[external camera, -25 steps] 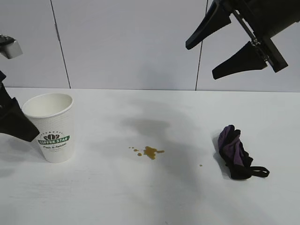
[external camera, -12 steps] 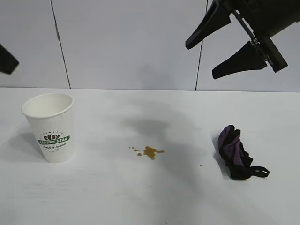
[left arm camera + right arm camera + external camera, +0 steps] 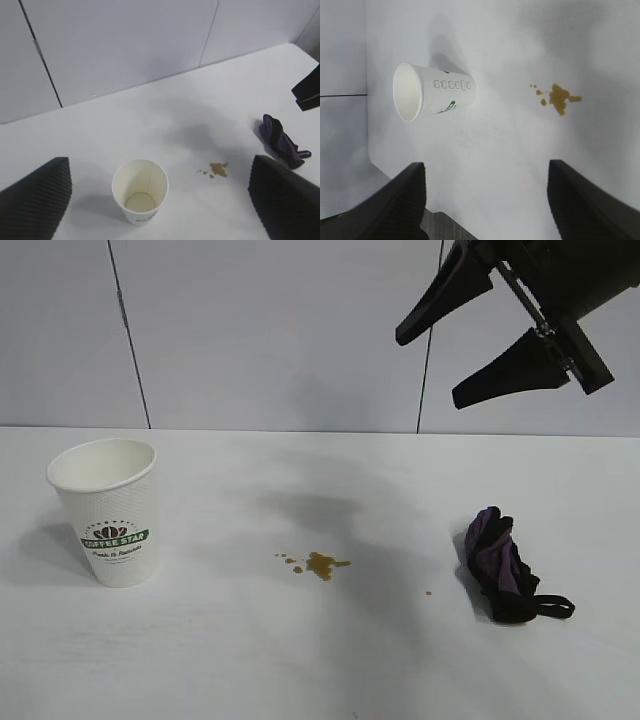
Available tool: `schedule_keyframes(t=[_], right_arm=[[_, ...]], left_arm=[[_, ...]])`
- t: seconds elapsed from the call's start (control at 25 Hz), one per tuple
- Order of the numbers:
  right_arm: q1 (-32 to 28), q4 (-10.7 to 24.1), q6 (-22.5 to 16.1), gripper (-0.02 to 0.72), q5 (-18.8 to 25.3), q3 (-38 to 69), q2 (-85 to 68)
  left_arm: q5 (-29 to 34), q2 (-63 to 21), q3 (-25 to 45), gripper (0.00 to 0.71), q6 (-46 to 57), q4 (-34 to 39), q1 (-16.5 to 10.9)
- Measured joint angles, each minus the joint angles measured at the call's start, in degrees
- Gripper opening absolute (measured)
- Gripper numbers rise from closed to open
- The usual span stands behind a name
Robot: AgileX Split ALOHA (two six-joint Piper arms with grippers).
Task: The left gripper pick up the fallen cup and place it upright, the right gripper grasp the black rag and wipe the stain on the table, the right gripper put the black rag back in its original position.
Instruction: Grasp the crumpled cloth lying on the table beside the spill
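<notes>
Outside, the cup (image 3: 108, 510) stands upright at the tabletop's (image 3: 300, 660) left, the stain (image 3: 318, 564) mid-table, the black rag (image 3: 503, 567) right; the right claw (image 3: 455, 335) hangs open above. Left wrist: left claw (image 3: 160, 200) gapes, empty, over the cup (image 3: 140, 191). Right wrist: cup (image 3: 432, 91), stain (image 3: 559, 97).

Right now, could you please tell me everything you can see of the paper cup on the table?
The cup is a tall white paper cup with a dimpled, textured wall, a rolled rim and a green "COFFEE STAR" banner under a brown bean emblem. It stands upright, mouth open, on the white table, at its left side, well apart from the brown stain. From above it looks empty. Nothing touches it but the table.
</notes>
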State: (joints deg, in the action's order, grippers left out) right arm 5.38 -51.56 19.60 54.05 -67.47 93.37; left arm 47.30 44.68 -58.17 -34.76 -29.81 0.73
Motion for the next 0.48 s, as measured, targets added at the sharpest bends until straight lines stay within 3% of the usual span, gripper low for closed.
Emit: schedule_keyframes(t=[0.28, 0.48], right_arm=[[0.0, 0.0, 0.0, 0.473, 0.0, 0.0, 0.0], [0.0, 0.0, 0.0, 0.473, 0.0, 0.0, 0.0]], left_arm=[[7.86, -15.57, -0.06, 0.694, 15.46, 18.92, 0.0], [15.68, -25.11, -0.16, 0.694, 24.34, 25.88, 0.0]])
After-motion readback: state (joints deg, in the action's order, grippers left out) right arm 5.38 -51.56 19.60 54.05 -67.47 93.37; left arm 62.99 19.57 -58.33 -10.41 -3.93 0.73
